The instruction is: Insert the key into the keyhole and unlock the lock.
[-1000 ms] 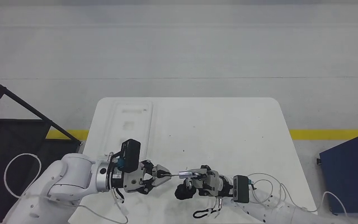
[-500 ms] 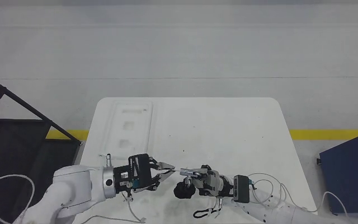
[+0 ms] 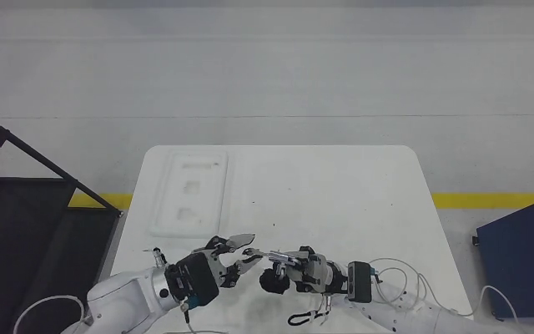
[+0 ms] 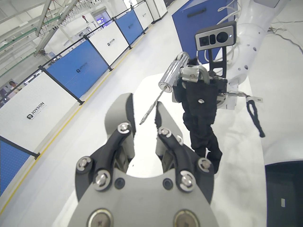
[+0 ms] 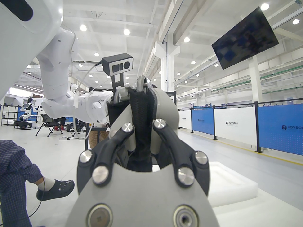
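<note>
Near the table's (image 3: 334,192) 6 o'clock edge, the right gripper (image 5: 144,88) clamps the lock (image 4: 171,74), whose key (image 4: 152,106) juts toward 9 o'clock between the left gripper's (image 4: 143,99) narrowly parted fingers (image 4: 119,113).

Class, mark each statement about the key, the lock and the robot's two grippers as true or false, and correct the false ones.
1. One end of the key sits in the keyhole of the lock. True.
2. The left gripper is clamped shut on the key. False: its fingers are apart, and the key's free end lies between them.
3. The right gripper holds the lock. True.
4. The lock lies in the white tray. False: the lock is in the right gripper, and the tray stands apart on the robot's left side of the table.
</note>
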`<control>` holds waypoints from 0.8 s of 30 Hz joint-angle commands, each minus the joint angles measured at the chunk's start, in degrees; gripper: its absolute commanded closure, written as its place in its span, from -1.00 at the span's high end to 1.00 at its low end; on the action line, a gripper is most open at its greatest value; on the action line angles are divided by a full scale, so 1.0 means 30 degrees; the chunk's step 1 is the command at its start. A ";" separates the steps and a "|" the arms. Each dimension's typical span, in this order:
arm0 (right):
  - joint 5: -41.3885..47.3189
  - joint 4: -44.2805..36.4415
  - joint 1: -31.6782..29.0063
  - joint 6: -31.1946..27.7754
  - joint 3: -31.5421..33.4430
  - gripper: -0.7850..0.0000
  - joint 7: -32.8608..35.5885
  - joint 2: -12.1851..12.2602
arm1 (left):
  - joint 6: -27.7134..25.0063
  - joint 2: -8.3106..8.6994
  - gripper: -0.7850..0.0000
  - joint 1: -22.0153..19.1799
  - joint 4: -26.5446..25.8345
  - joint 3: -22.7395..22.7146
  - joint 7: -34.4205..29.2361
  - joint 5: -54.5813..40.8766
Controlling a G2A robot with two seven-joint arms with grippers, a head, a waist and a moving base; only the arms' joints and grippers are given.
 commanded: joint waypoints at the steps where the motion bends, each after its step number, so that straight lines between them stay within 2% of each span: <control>1: 0.0001 0.0000 0.0000 0.0000 0.0000 -1.00 0.0000 0.0000 | -0.1648 0.0061 1.00 0.0130 0.0103 -0.0314 -0.0651 -0.1265; 7: 0.0001 0.0000 0.0000 0.0000 0.0000 -1.00 0.0000 0.0000 | -0.4708 0.0232 1.00 -0.0055 0.0343 -0.1662 -0.3681 -0.4354; 9: 0.0001 0.0000 0.0000 0.0000 0.0000 -1.00 0.0000 0.0000 | -0.6299 0.0315 1.00 -0.0035 0.0777 -0.1762 -0.4713 -0.5845; 11: 0.0001 0.0000 0.0000 0.0000 0.0000 -1.00 0.0000 0.0000 | -0.9179 0.0496 1.00 -0.0046 0.1894 -0.1536 -0.6077 -0.9284; 13: 0.0001 0.0000 0.0000 0.0000 0.0000 -1.00 0.0000 0.0000 | -0.9507 0.0998 1.00 -0.0224 0.2578 -0.0225 -0.9048 -1.5201; 15: 0.0001 0.0000 0.0000 0.0000 0.0000 -1.00 0.0000 0.0000 | -0.9464 0.1634 1.00 -0.1347 0.3580 0.0696 -1.3137 -2.1938; 17: 0.0001 0.0000 0.0000 0.0000 0.0000 -1.00 0.0000 0.0000 | -0.7968 0.2188 1.00 -0.3090 0.4057 0.1454 -1.7219 -2.8726; 19: 0.0001 0.0000 0.0000 0.0000 0.0000 -1.00 0.0000 0.0000 | -0.5133 0.2539 1.00 -0.5089 0.4498 0.1960 -2.1188 -3.4739; 21: 0.0001 0.0000 0.0000 0.0000 0.0000 -1.00 0.0000 0.0000 | -0.2540 0.2633 1.00 -0.6703 0.5421 0.2600 -2.4432 -4.0098; 24: 0.0001 0.0000 0.0000 0.0000 0.0000 -1.00 0.0000 0.0000 | 0.0495 0.2454 1.00 -0.8634 0.7058 0.3619 -2.7714 -4.5445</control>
